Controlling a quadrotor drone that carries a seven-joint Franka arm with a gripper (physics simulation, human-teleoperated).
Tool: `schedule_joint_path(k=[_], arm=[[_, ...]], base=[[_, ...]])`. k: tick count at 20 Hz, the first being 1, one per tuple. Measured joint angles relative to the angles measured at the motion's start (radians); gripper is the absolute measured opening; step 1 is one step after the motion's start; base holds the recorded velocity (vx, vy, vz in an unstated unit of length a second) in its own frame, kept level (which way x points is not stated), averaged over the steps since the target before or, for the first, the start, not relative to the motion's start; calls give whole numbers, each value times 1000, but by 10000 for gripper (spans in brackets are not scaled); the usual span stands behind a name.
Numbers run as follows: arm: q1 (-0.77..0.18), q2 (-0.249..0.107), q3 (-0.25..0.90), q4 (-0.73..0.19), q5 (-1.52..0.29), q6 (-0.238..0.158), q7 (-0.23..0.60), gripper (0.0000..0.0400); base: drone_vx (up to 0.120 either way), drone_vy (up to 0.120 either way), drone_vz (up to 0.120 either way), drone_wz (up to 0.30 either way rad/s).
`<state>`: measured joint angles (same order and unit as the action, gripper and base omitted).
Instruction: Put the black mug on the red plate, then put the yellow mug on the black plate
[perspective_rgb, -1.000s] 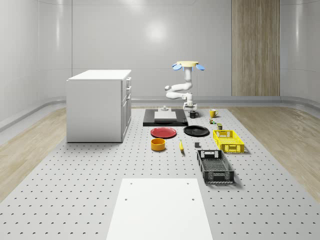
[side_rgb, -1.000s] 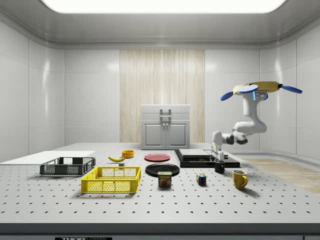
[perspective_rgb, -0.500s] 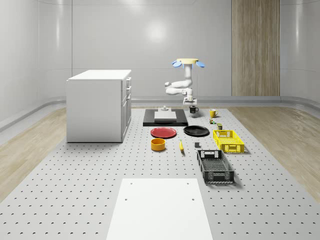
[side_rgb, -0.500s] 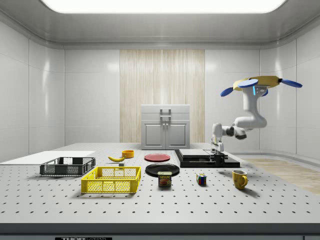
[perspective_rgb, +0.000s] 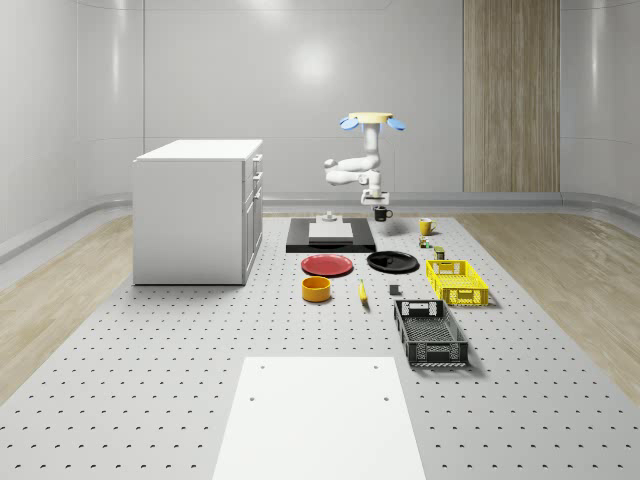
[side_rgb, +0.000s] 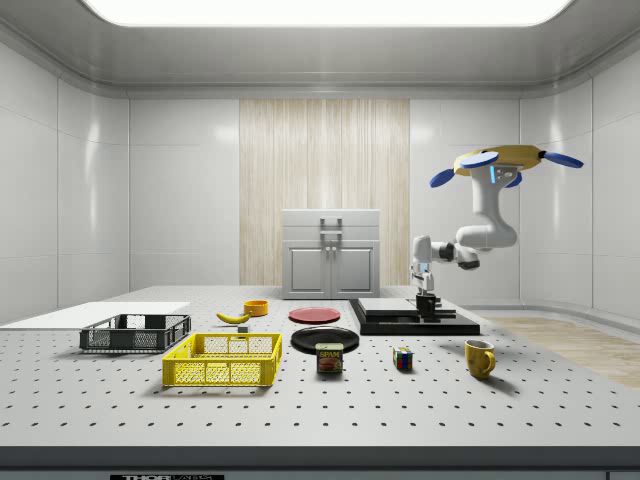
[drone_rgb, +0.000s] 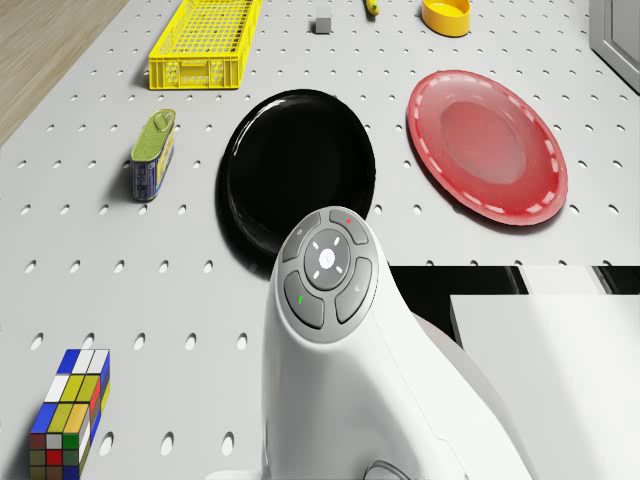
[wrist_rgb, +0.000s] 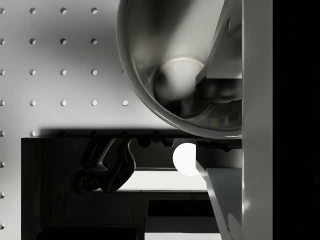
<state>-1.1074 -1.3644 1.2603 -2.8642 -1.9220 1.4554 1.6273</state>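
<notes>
The black mug (perspective_rgb: 381, 213) (side_rgb: 427, 305) hangs in the air, held at its rim by my gripper (perspective_rgb: 378, 205) (side_rgb: 425, 295), which is shut on it. In the wrist view the mug (wrist_rgb: 170, 75) shows its hollow inside, with the fingers (wrist_rgb: 222, 52) closing on its wall. The drone (perspective_rgb: 368, 122) (side_rgb: 505, 160) hovers over the table's far end, near the black slab (perspective_rgb: 330, 236). The red plate (perspective_rgb: 327, 264) (drone_rgb: 487, 145) and the black plate (perspective_rgb: 392, 262) (drone_rgb: 295, 170) lie side by side nearer the front. The yellow mug (perspective_rgb: 426, 226) (side_rgb: 480, 357) stands upright on the table.
A white cabinet (perspective_rgb: 198, 210) stands at the whole-scene view's left. A yellow crate (perspective_rgb: 456, 281), a black crate (perspective_rgb: 430, 332), an orange bowl (perspective_rgb: 316, 289), a banana (perspective_rgb: 362, 291), a can (drone_rgb: 152, 155) and a colour cube (drone_rgb: 68, 410) lie on the table.
The black mug has been lifted off the table in the shut gripper. Drone and arm have risen and shifted toward the whole-scene view's left, nearer the black slab.
</notes>
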Motion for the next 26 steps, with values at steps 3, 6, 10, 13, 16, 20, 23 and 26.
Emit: schedule_joint_path(k=[3, 6, 10, 13, 16, 20, 23, 26], arm=[[-2, -7, 3, 0, 5, 6, 2, 110], [-5, -14, 5, 1, 9, 12, 4, 110], [-8, -22, 8, 1, 13, 20, 7, 110], [-10, -29, 9, 1, 16, 26, 9, 110], [-12, -35, 10, 2, 19, 31, 10, 110], [-15, -43, 12, 2, 23, 39, 13, 110], [-17, -48, 13, 3, 25, 44, 14, 110], [-18, -54, 14, 3, 28, 49, 16, 110]], base=[[120, -120, 0, 0], [120, -120, 0, 0], [120, -120, 0, 0], [120, -120, 0, 0], [120, -120, 0, 0], [120, -120, 0, 0], [120, -120, 0, 0], [120, -120, 0, 0]])
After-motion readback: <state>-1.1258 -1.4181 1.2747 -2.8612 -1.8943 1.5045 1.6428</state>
